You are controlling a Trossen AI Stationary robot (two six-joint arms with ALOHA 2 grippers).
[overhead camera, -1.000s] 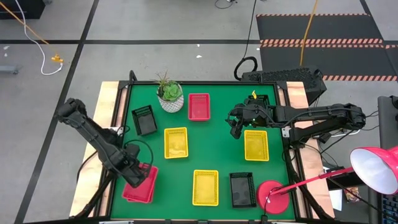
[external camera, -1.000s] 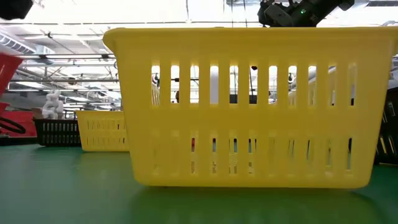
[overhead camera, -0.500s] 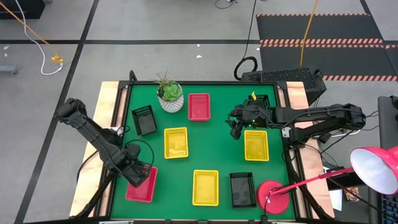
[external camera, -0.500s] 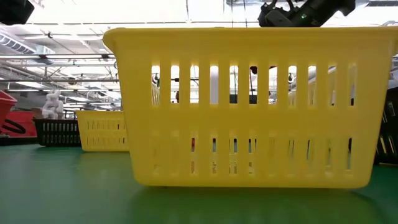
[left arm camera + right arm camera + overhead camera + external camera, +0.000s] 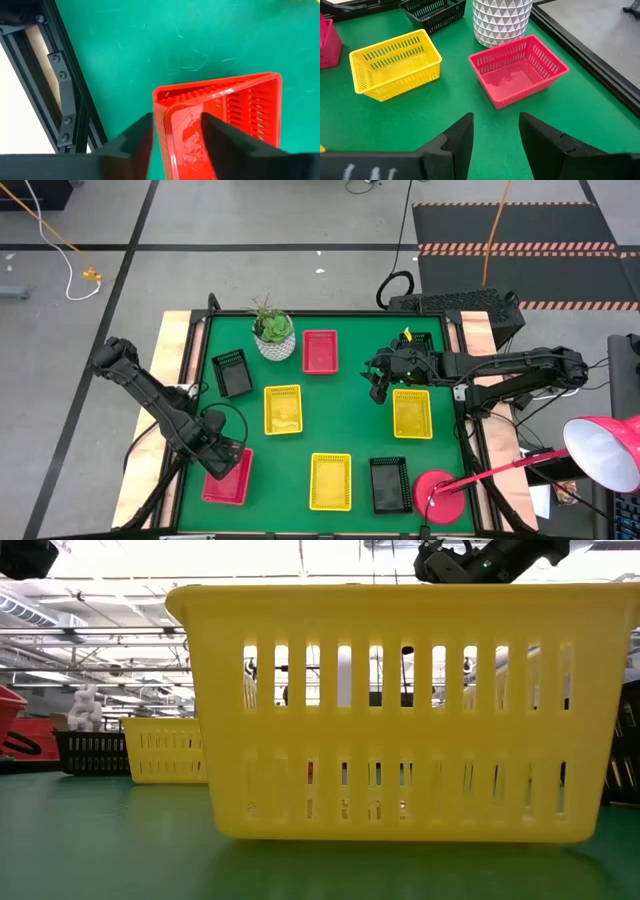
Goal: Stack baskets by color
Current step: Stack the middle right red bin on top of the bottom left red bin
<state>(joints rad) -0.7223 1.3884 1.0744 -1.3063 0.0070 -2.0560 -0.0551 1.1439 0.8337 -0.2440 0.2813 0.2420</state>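
Note:
Two red baskets (image 5: 227, 480) lie nested at the table's near left; in the left wrist view their double rim (image 5: 165, 100) shows. My left gripper (image 5: 175, 135) points down over them, open, one finger outside and one inside their long wall. A third red basket (image 5: 517, 70) stands at the far middle beside a white plant pot (image 5: 274, 335). Three yellow baskets (image 5: 283, 409) (image 5: 412, 413) (image 5: 330, 481) and black ones (image 5: 232, 372) (image 5: 389, 484) stand singly. My right gripper (image 5: 495, 135) hangs open above bare cloth, left of the right yellow basket.
A third black basket (image 5: 420, 340) shows partly under my right arm at the far right. A round red lamp base (image 5: 437, 495) stands at the near right corner. The near yellow basket (image 5: 400, 710) fills the low view. Bare green cloth (image 5: 345, 430) lies mid-table.
The upper red basket, held tilted and askew over the lower red one a second ago, has dropped into it and now lies level and nested. My left gripper has stayed above the pair. My right arm has kept still.

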